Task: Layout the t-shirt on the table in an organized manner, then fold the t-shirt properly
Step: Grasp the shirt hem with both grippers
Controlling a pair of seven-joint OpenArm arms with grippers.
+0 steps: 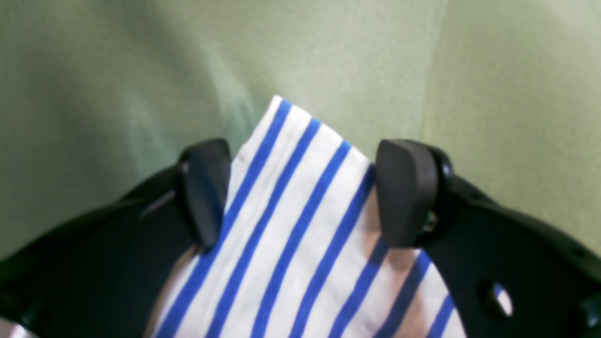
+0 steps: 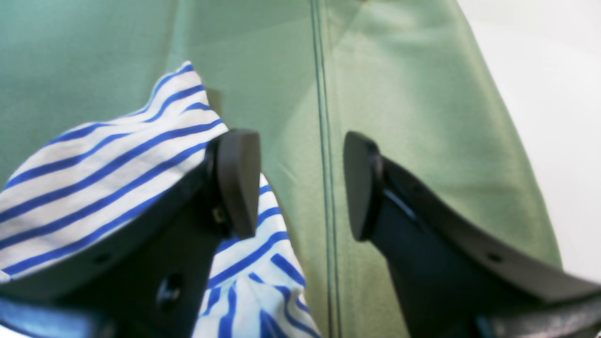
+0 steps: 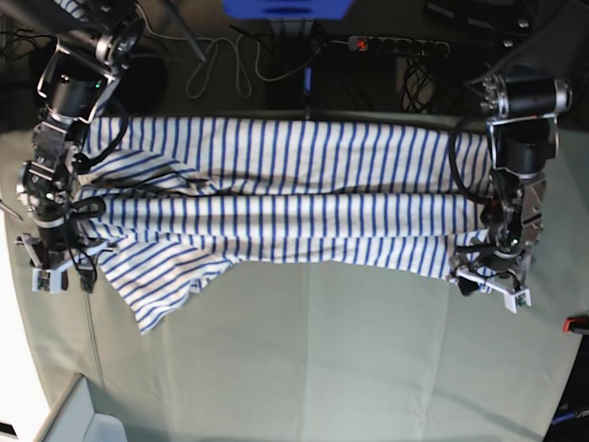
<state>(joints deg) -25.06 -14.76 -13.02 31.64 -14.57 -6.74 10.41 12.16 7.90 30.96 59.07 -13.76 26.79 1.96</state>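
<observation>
T-shirt corner between open left tool fingers.

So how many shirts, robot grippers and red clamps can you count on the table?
Shirts: 1, the t-shirt, striped blue and white, spread across the table.
Grippers: 2, the left gripper and the right gripper, both open.
Red clamps: 1, at the table's edge.
Total: 4

The shirt has its ends hidden behind both arms; the left gripper has cloth between its open fingers.
</observation>
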